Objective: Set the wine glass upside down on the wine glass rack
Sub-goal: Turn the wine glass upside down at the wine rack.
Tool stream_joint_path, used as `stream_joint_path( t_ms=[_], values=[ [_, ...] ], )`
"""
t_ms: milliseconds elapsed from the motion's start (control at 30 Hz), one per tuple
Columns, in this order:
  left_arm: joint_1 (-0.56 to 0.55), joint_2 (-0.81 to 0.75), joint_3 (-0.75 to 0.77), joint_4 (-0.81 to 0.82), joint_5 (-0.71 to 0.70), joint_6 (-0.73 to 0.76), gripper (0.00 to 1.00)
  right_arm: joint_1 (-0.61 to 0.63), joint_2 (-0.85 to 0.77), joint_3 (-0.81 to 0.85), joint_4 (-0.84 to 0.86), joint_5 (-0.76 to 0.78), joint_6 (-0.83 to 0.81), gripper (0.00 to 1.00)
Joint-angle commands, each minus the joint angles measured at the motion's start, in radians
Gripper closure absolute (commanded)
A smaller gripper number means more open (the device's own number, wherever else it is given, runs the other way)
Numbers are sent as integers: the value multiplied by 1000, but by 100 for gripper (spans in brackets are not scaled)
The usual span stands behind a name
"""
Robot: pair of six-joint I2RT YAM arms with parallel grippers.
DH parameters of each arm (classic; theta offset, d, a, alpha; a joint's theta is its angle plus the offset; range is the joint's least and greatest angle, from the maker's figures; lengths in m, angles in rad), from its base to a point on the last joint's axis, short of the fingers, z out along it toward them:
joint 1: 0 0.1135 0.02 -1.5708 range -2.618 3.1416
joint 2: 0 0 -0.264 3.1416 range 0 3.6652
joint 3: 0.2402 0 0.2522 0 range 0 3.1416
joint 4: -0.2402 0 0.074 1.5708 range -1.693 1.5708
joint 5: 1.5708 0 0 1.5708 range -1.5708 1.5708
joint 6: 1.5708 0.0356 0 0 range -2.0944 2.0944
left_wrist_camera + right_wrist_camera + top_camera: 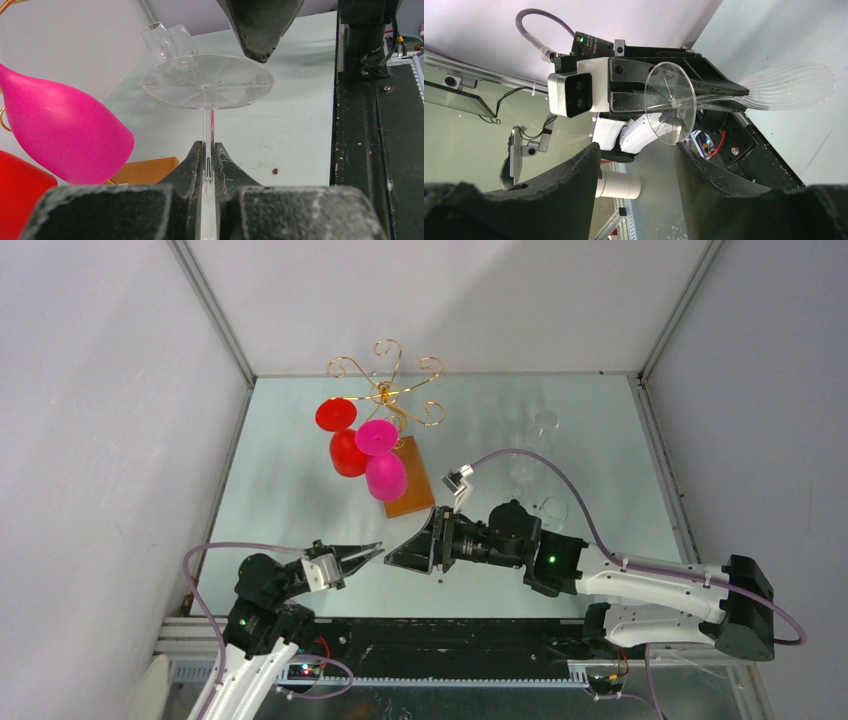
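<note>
My left gripper (208, 150) is shut on the thin stem of a clear wine glass (207, 80), whose round foot points away from the fingers. In the right wrist view the same wine glass (670, 110) lies sideways in the left gripper (704, 92), with its ribbed bowl on the right. My right gripper (636, 150) is open just short of the foot, and nothing sits between its fingers. In the top view the left gripper (372, 552) and the right gripper (408, 545) face each other near the front. The gold wine glass rack (385, 390) stands behind them on its wooden base (412, 485).
A red glass (345, 445) and a pink glass (384, 472) hang upside down on the rack, close to my left gripper. Clear glasses (545, 430) stand at the back right. The right arm's cable (560, 475) arcs over them.
</note>
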Motion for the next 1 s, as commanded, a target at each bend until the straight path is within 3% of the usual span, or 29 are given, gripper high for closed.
stream_joint_path(
  t_ms=[0, 500, 867, 967],
  values=[
    [-3, -126, 5, 49, -7, -24, 100, -2, 2, 6, 37, -6, 22, 41],
    [-3, -147, -2, 70, 18, -24, 100, -28, 34, 6, 10, 5, 63, 44],
    [-3, -165, -8, 77, 31, -21, 100, -48, 94, 6, 103, -9, 95, 54],
    [-3, -163, -7, 73, 32, -20, 100, -47, 113, 6, 145, -27, 112, 62]
  ],
)
